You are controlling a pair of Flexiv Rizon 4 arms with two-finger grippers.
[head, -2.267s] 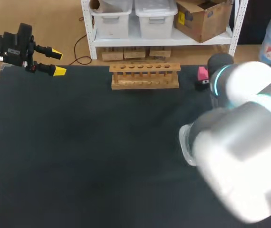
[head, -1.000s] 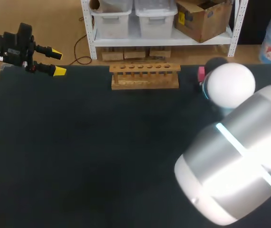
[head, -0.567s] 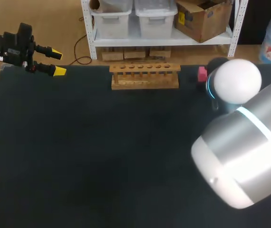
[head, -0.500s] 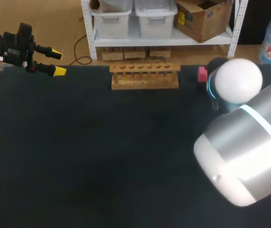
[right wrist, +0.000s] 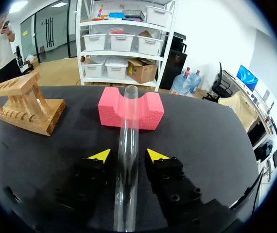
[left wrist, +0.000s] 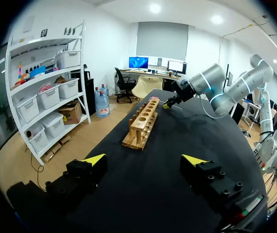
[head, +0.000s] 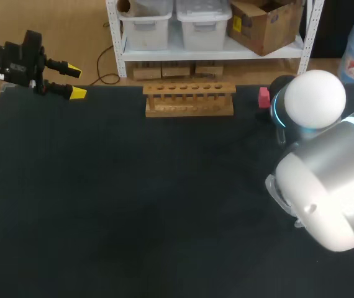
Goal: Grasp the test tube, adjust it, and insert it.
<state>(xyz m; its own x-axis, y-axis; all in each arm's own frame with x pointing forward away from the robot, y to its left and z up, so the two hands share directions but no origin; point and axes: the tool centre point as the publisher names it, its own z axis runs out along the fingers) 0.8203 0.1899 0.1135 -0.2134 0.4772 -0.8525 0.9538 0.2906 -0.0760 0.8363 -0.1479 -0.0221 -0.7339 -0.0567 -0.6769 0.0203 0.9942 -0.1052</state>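
Test tube (right wrist: 128,145) lay lengthwise within right gripper (right wrist: 127,155), clamping not determinable, far end at pink foam block (right wrist: 153,109); left gripper (head: 75,80) stood wide open, upper left; wooden rack (head: 189,99) empty, insertion outstanding.

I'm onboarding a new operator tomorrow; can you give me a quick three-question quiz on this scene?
1. Fill in: the left tool holds ___.
2. True or false: every hole in the wooden rack is empty.
3. The test tube has its open end at: A the pink foam block, B the wooden rack, C the left tool.
Key: 1 nothing; 2 true; 3 A.
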